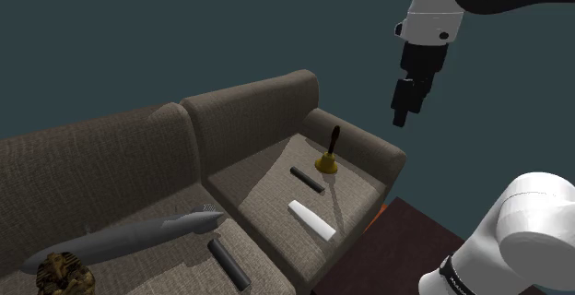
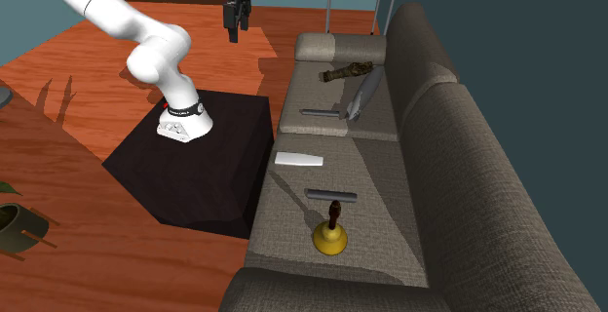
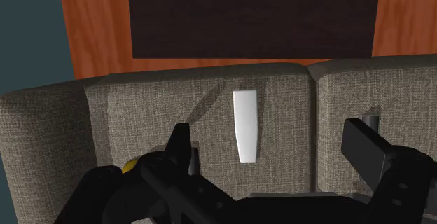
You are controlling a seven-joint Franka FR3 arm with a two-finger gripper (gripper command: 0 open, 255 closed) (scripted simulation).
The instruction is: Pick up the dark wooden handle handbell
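The handbell point(image 1: 325, 160) stands upright on the sofa's right-hand seat cushion near the armrest, with a golden bell body and a dark handle on top. The second exterior view has the handbell point(image 2: 330, 236) near the front. My gripper point(image 1: 404, 111) hangs high in the air above and to the right of the bell, well apart from it. In the wrist view the fingers point(image 3: 181, 144) stand apart, so the gripper point(image 3: 273, 147) is open and holds nothing. A sliver of the golden bell point(image 3: 129, 164) peeks out beside my hand.
A black remote point(image 1: 307, 178) lies next to the bell and a white remote point(image 1: 311, 219) near the cushion's front edge. On the other cushion lie a grey elongated object point(image 1: 138, 236), another dark remote point(image 1: 228, 264) and a brown patterned object point(image 1: 64, 273). The dark stand point(image 2: 195, 154) sits before the sofa point(image 2: 458, 164).
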